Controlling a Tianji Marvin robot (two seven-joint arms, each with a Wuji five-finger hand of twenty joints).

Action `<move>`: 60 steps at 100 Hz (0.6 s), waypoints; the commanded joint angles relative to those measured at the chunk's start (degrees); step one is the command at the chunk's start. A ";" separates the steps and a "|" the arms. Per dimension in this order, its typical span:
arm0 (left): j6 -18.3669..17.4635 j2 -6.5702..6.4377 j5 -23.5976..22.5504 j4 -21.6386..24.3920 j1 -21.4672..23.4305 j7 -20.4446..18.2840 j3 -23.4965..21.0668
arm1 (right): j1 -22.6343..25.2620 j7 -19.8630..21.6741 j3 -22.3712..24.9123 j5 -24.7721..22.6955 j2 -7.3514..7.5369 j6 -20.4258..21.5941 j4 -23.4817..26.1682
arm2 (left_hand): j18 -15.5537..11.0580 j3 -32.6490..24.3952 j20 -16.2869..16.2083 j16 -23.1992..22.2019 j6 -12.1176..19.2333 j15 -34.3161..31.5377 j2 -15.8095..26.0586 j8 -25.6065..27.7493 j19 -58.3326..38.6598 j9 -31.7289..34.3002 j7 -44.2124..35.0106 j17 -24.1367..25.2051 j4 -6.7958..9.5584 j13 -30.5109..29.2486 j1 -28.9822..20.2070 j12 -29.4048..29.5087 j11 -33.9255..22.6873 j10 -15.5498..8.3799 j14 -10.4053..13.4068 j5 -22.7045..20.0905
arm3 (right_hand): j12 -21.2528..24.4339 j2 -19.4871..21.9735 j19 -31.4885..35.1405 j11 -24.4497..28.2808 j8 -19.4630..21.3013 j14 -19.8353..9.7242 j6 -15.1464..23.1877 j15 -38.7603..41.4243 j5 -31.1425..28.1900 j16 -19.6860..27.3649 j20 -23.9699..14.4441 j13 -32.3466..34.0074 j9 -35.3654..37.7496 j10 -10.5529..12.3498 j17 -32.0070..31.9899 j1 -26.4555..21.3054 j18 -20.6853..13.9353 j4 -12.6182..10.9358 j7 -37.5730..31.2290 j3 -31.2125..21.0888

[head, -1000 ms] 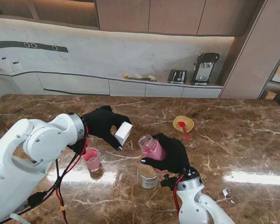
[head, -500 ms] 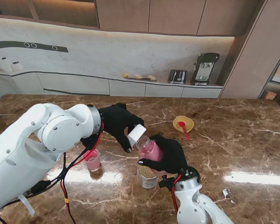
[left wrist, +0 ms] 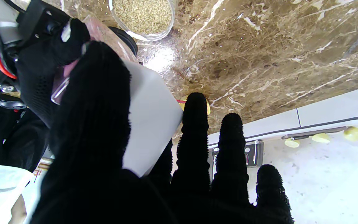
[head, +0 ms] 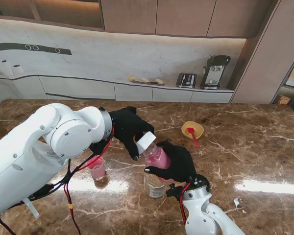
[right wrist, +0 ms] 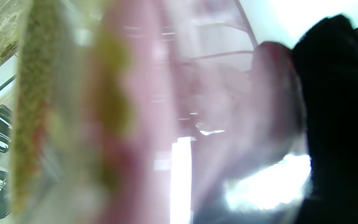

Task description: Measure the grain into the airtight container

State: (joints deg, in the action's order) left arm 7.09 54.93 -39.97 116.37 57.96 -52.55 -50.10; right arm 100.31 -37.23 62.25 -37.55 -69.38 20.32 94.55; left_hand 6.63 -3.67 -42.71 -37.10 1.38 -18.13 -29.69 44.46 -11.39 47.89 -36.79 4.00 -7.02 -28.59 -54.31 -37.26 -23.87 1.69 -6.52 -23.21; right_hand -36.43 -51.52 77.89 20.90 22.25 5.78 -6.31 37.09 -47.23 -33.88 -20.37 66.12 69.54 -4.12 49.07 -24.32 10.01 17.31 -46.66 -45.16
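On the left of the counter (head: 245,147), a small glass with a pink interior (head: 96,169) stands upright beside the left arm. Right of it, the left robot hand (head: 127,128) pinches a white lid (head: 145,141) between thumb and fingers, tilted and touching the mouth of the pink jar (head: 157,157). The right robot hand (head: 176,162) is wrapped around the pink jar, holding it off the counter and tilted toward the left. Directly nearer to me than the jar, a clear container of grain (head: 155,185) stands on the counter; the left wrist view shows it (left wrist: 144,15) open-topped and filled with tan grain. Farther right, a yellow bowl (head: 192,129) holds a red spoon (head: 193,136), well apart from both hands.
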 commanded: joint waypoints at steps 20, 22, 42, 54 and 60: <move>-0.67 0.01 0.26 -0.79 -3.45 -0.74 3.56 | 0.46 0.93 -0.18 0.12 -0.10 -0.22 0.18 | -0.21 -4.14 -0.83 -1.54 4.40 -2.83 12.22 5.32 -0.15 2.79 -13.80 -0.11 2.26 -3.25 -4.23 -3.80 -3.79 -0.54 -1.33 -11.70 | -3.05 12.99 2.70 7.60 2.70 -4.19 20.87 6.20 -7.03 -2.58 -0.45 6.09 5.38 6.54 1.46 -16.61 -1.62 -2.57 -8.49 -16.40; -0.78 0.00 0.24 -0.79 -3.70 -0.83 3.85 | 0.46 0.97 -0.21 0.12 -0.09 -0.27 0.18 | -0.31 -4.16 -0.80 -1.64 4.29 -2.97 12.22 5.29 -0.16 2.92 -13.84 -0.15 2.26 -3.39 -4.22 -4.01 -3.96 -0.41 -1.38 -11.73 | -3.03 12.94 2.78 7.60 2.67 -4.20 20.81 6.27 -7.03 -2.60 -0.46 6.25 5.43 6.50 1.63 -16.61 -1.63 -2.57 -8.47 -16.42; -2.55 -0.02 -0.80 -0.43 -4.64 -1.18 5.38 | 0.69 0.89 -0.31 0.43 -0.17 -1.68 0.54 | -0.43 -4.35 -0.14 -4.66 4.47 -6.53 11.02 4.22 -0.33 4.83 -14.58 -0.68 2.32 -6.39 -3.17 -6.62 -6.36 -0.02 -2.67 -12.74 | -2.89 12.53 3.36 7.74 2.32 -3.82 20.03 6.63 -7.19 -2.65 -0.36 7.27 5.93 5.87 2.92 -16.59 -1.47 -2.57 -8.48 -16.81; -4.18 0.14 -2.50 -0.23 -4.31 -0.63 5.71 | 0.69 0.96 -0.48 0.69 -0.21 -1.95 0.56 | 0.01 -5.10 0.45 -7.25 5.03 -9.32 9.19 2.71 -0.92 6.78 -15.30 -1.46 2.24 -8.81 -1.99 -7.89 -7.90 -0.38 -3.87 -14.06 | -2.92 12.46 3.50 7.83 2.22 -3.75 19.89 6.73 -7.28 -2.67 -0.28 7.49 6.04 5.77 3.23 -16.66 -1.36 -2.56 -8.55 -16.92; -4.71 0.23 -3.24 -0.10 -3.93 -0.25 5.77 | 0.62 1.00 -0.63 0.69 -0.21 -1.97 0.49 | 0.49 -9.35 1.88 -9.18 5.70 -9.86 7.15 0.31 -2.66 7.85 -17.09 -1.48 1.27 -10.17 0.28 -8.46 -8.24 -0.45 -4.48 -14.48 | -2.94 12.45 3.52 7.85 2.18 -3.79 19.96 6.76 -7.25 -2.68 -0.22 7.55 6.02 5.78 3.28 -16.63 -1.33 -2.55 -8.55 -16.93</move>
State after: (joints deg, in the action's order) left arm 2.89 54.92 -42.92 115.87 53.43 -53.23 -44.53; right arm 100.55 -36.98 61.79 -37.23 -69.39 18.70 95.22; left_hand 6.56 -3.20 -42.46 -44.45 -0.79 -25.39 -29.46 43.05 -12.08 52.39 -37.53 2.16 -7.02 -36.18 -52.22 -44.47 -30.43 2.72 -8.56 -25.03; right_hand -36.43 -51.51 79.21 20.93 22.34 6.15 -6.31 37.20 -47.83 -33.90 -20.37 67.78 70.55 -4.17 51.14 -24.22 10.03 17.32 -46.66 -44.46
